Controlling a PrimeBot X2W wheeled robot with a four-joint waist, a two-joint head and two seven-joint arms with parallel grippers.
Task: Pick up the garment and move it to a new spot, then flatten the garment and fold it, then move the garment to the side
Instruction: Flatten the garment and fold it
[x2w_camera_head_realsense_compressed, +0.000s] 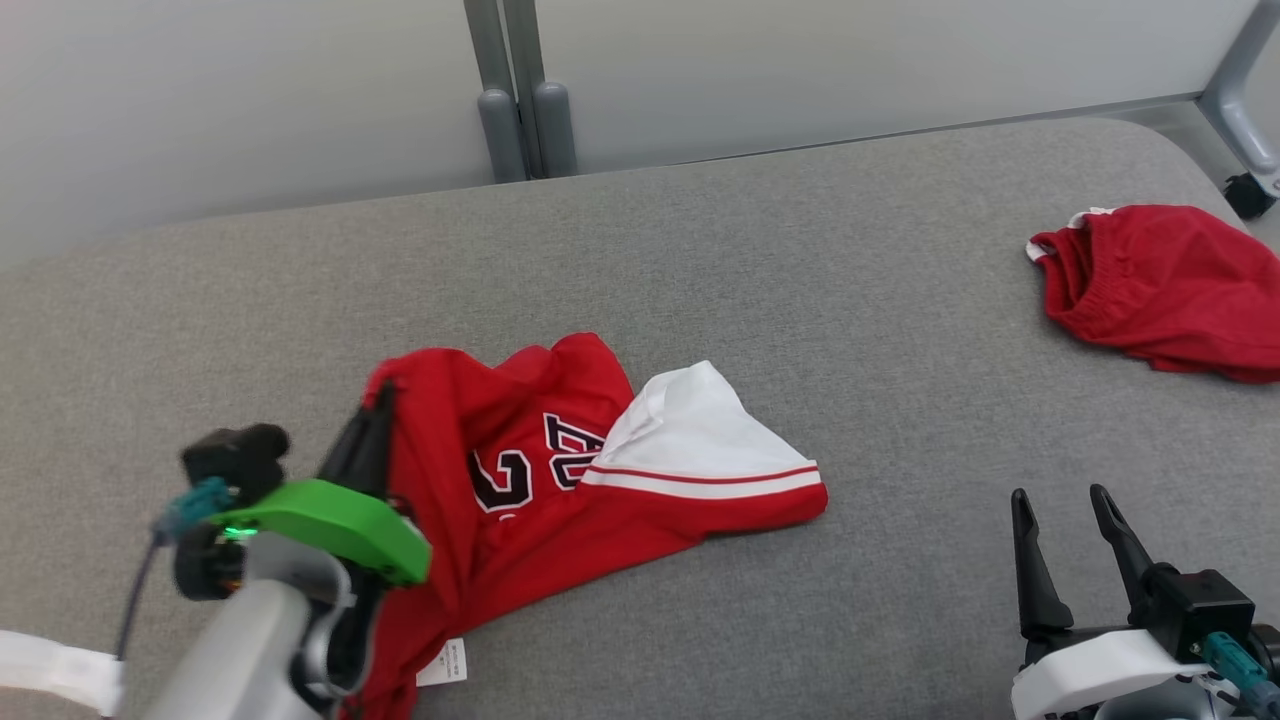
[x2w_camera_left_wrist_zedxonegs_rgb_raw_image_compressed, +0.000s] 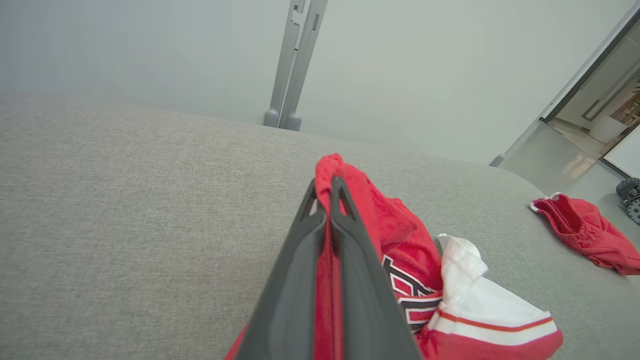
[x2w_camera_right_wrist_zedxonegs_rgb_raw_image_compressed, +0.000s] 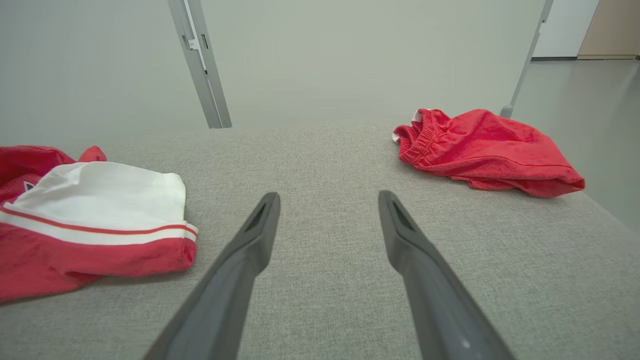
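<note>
Two red garments lie on the grey table (x2w_camera_head_realsense_compressed: 800, 300): a crumpled jersey (x2w_camera_head_realsense_compressed: 560, 470) with a white sleeve and dark numbers at the left, and shorts (x2w_camera_head_realsense_compressed: 1160, 280) far right. The left gripper (x2w_camera_left_wrist_zedxonegs_rgb_raw_image_compressed: 327, 192) pinches the jersey's edge between its fingers (x2w_camera_left_wrist_zedxonegs_rgb_raw_image_compressed: 350, 240). The right gripper (x2w_camera_head_realsense_compressed: 1058, 495) has its fingers (x2w_camera_right_wrist_zedxonegs_rgb_raw_image_compressed: 260, 225) spread.

Crumpled red jersey (x2w_camera_head_realsense_compressed: 530, 530) with white red-striped sleeve and black numerals, low-left on grey cushion (x2w_camera_head_realsense_compressed: 800, 300)

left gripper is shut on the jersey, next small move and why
Probably raise the left gripper slightly: its fingers pinch a fold of the red jersey, most of which lies crumpled on the grey surface. The right gripper is open, clear of it.
</note>
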